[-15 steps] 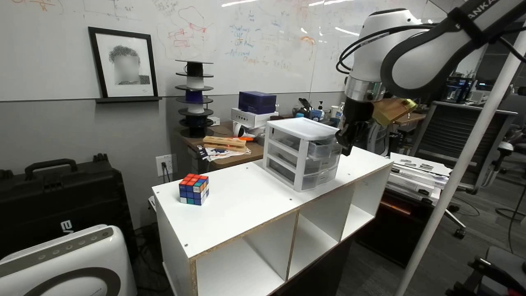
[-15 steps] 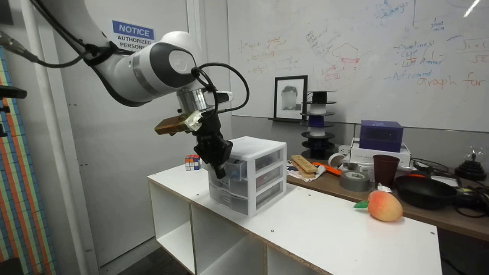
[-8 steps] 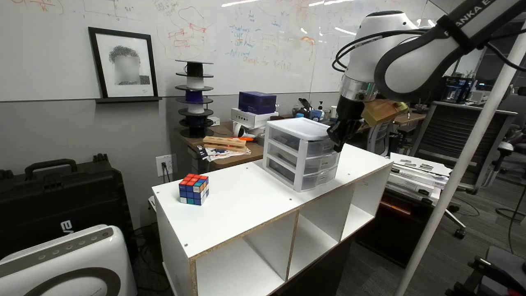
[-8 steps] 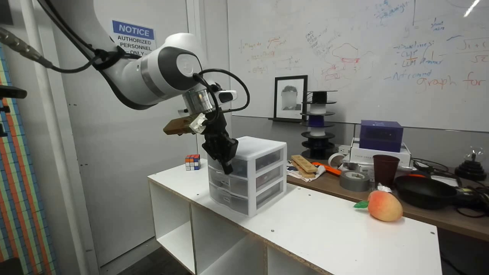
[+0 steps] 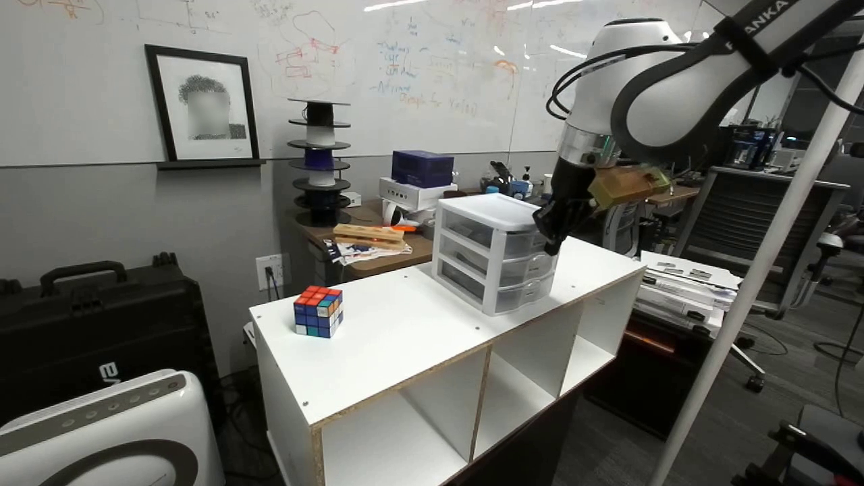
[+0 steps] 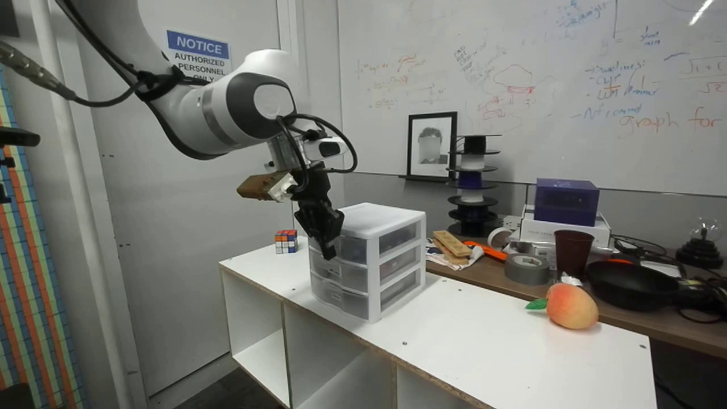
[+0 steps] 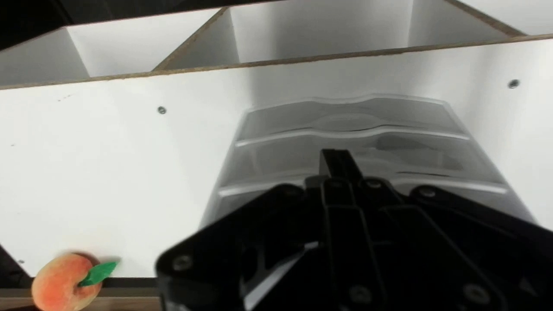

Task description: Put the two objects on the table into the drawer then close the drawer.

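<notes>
"Whiteboard [image 5: 432,108], marked with handwriting, fills the far side of the room. What stands before it?"

"Framed portrait [image 5: 206,101] at left; stack of spools [image 5: 320,160] to its right. Beyond the table [image 5: 391,344], in an exterior view, a brown desk [image 6: 676,328] bears a pan [image 6: 630,284] and a dark red cup [image 6: 572,254]."

"And on the table itself?"

"White-framed drawer unit [image 6: 380,217], upright, with three translucent tiers. The top drawer [image 5: 518,244], partly hidden by the gripper [image 6: 328,254], lies in line with the lower drawers [image 6: 353,278], so far as it shows."

"Where are the two objects?"

"Both on the table, one on either side of the drawer unit and well apart from it. Rubik's cube [image 5: 318,312]: near left end, in an exterior view. Peach [image 6: 572,307] with green leaf [image 6: 537,305]: right, by the far edge, in an exterior view."

"And the state of the fingers [image 7: 330,162]?"

"Wrist view: pressed together, tip beside tip. The robot arm [image 6: 244,108], entering from the upper left in an exterior view, carries them tilted downward in front of the top drawer; whether they touch it cannot be told."
</notes>
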